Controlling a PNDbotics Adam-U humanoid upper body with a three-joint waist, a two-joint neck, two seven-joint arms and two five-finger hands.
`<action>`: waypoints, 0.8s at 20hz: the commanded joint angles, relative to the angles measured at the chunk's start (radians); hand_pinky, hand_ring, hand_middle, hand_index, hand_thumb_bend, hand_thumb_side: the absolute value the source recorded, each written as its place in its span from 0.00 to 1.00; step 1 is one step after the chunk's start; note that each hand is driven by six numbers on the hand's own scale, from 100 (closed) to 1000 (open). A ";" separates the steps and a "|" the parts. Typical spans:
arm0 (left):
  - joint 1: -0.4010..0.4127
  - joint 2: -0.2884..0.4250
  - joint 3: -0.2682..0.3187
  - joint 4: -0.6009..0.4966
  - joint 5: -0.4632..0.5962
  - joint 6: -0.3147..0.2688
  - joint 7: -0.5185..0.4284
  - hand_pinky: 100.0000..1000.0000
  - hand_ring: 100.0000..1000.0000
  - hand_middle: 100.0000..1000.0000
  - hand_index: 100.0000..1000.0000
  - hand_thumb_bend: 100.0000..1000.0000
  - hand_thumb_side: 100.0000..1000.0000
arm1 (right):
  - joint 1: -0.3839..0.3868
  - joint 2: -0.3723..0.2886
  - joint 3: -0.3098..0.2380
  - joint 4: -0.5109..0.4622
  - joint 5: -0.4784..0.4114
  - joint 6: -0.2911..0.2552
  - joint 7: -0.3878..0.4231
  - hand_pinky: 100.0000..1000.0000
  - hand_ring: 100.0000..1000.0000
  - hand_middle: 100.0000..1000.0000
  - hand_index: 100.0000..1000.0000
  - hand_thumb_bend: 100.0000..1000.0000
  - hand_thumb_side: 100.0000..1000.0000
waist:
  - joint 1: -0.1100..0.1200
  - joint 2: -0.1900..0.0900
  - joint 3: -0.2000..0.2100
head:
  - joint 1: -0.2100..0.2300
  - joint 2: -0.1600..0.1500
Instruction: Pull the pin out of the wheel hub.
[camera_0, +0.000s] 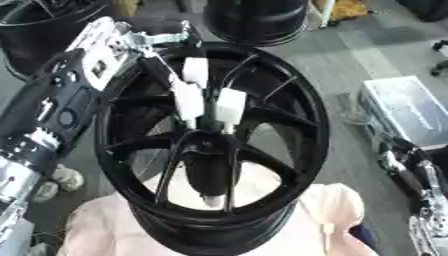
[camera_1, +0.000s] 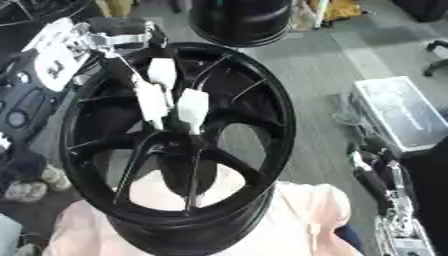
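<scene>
**A:** The left hand (camera_0: 203, 95) reaches in from the upper left over the black wheel (camera_0: 297, 107), its dark fingers spread apart near the white-headed pieces at the hub (camera_0: 210, 131). Why there?

**B:** The pin should sit at the centre where the spokes meet, so the fingertips reach in from the side. I can't make out the pin itself; white-headed pieces stand around that spot, and whether the fingers have pinched it I cannot tell.

**A:** And the wheel?

**B:** It lies face up on a pale pink cloth (camera_0: 337, 207), tilted slightly, so the hub faces the hand.

**A:** Room to pull?

**B:** Straight up looks free. The rim rings the hand on all sides, so drifting sideways risks the spokes. A second dark wheel (camera_0: 255, 20) sits just beyond the far rim.

**A:** The other arm?

**B:** The right hand (camera_0: 418, 177) shows by the right edge, well apart, beside a grey box (camera_0: 411, 107); its fingers I can't read
</scene>
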 joint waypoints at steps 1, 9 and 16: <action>-0.025 0.014 0.015 -0.029 0.039 0.001 0.009 0.55 0.40 0.31 0.48 0.13 0.19 | -0.010 -0.020 0.000 -0.009 -0.001 -0.002 0.002 0.62 0.53 0.68 0.81 0.19 0.36 | -0.003 -0.009 0.000 | 0.000 -0.002; -0.045 0.060 0.039 -0.087 0.141 0.033 0.013 0.55 0.39 0.29 0.46 0.12 0.19 | -0.009 -0.021 -0.002 -0.007 -0.001 -0.002 0.000 0.62 0.53 0.68 0.81 0.20 0.36 | -0.006 -0.012 0.005 | -0.001 -0.002; -0.076 0.228 0.073 -0.230 0.311 0.083 0.016 0.56 0.40 0.30 0.47 0.14 0.18 | -0.003 -0.028 -0.012 -0.003 0.000 -0.001 -0.009 0.62 0.53 0.68 0.81 0.20 0.36 | -0.001 -0.017 0.027 | -0.017 -0.002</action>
